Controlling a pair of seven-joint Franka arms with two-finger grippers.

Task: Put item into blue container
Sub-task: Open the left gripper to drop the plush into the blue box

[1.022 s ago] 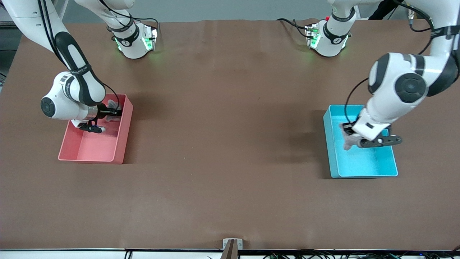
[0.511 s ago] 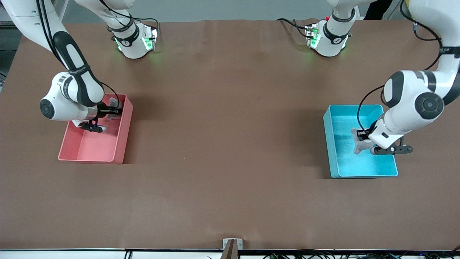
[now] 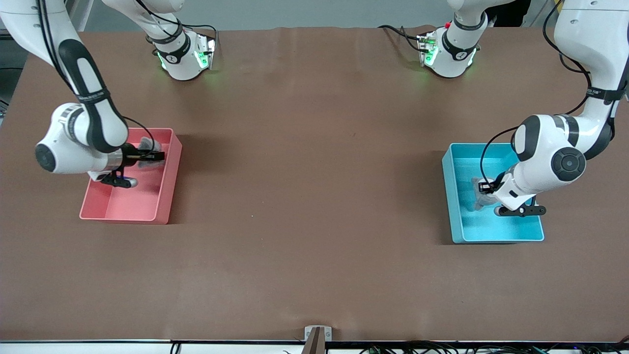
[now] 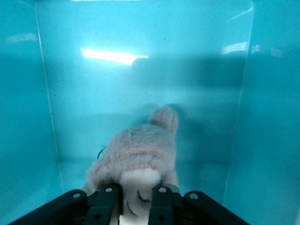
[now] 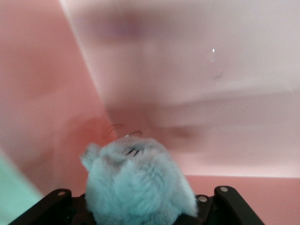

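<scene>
Front view: my left pincer, lower right of frame, clenches a pale plush toy inside the blue container. My right pincer, at mid-left, grips a light-blue plush in the pink bin.

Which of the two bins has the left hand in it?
The blue bin, toward the left arm's end of the table. The left hand holds a plush toy inside it; the pink bin has the right hand.

Left gripper: has sunk lower into the blue container, the arm's wrist dropping with it.
Grey plush toy: clamped in those fingers, carried down toward the bin floor.
Right gripper: eased slightly toward its own table end inside the pink bin, now closing on the light-blue plush toy.
</scene>
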